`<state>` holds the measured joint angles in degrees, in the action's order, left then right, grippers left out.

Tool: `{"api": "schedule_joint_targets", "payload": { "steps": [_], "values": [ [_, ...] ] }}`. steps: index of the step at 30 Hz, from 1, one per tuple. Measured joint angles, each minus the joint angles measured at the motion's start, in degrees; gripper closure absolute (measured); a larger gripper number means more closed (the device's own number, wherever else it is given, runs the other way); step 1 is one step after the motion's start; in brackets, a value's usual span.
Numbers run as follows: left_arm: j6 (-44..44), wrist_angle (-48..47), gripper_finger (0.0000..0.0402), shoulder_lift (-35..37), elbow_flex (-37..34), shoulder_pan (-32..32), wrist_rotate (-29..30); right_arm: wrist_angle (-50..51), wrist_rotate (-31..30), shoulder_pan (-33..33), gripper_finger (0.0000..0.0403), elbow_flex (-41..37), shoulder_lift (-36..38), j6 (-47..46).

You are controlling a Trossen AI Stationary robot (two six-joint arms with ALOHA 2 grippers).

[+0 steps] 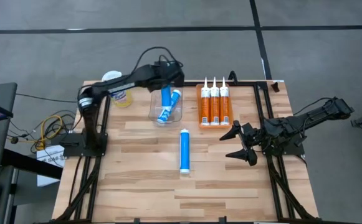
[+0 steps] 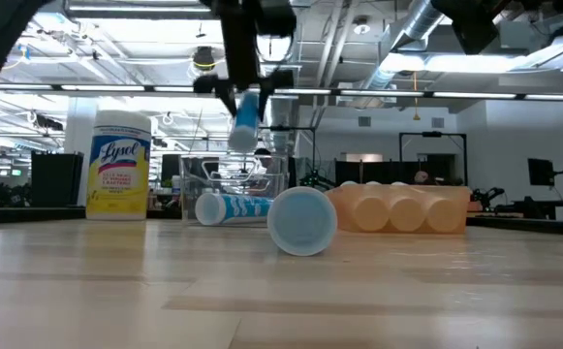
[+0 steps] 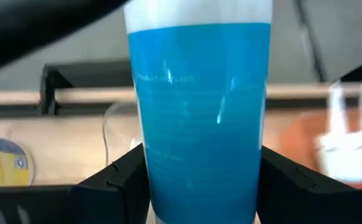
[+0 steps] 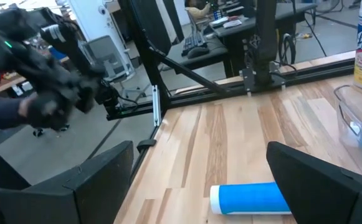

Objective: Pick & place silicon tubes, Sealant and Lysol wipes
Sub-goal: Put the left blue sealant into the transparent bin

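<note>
My left gripper [image 1: 167, 79] is shut on a blue tube [image 2: 245, 118] above a clear container [image 1: 166, 111] at the table's far middle. A second blue tube [image 1: 171, 109] lies in that container. A third blue tube [image 1: 184, 150] lies on its side on the table's middle. Three orange tubes [image 1: 214, 104] lie side by side in an orange tray. The Lysol wipes canister [image 2: 118, 163], with a white lid and yellow label, stands upright at the far left. My right gripper [image 1: 243, 143] is open and empty at the table's right, to the right of the third tube. My left gripper pinches the tube's blue body [image 3: 199, 155] between its two fingers [image 3: 115, 180], one on each side. The fingers come from above, pointing down and along the tube. The tube hangs below them, slightly tilted, its pale end [image 2: 241, 142] lowest, clear above the container.
The third tube also shows in the right wrist view [image 4: 249, 199], between my open right fingers. Black frame rails run along the table's far and side edges [image 1: 265, 99]. A person's arm [image 4: 6, 115] shows beyond the table. Bare wood lies at the near half.
</note>
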<state>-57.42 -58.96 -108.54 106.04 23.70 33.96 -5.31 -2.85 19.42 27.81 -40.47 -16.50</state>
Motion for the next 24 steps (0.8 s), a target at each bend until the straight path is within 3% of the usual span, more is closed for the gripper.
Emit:
{"api": "schedule_joint_targets", "payload": {
  "steps": [12,24],
  "values": [
    [7.2,-1.7,0.0200,-11.2,0.0,2.9,-9.1,0.0,0.0,0.0,0.0044,0.0,0.0,-0.1],
    [9.2,-4.2,0.0192,-13.1,-0.2,2.9,-12.7,-0.1,0.0,0.0,0.0044,0.0,0.0,-0.1]
  ]
}}
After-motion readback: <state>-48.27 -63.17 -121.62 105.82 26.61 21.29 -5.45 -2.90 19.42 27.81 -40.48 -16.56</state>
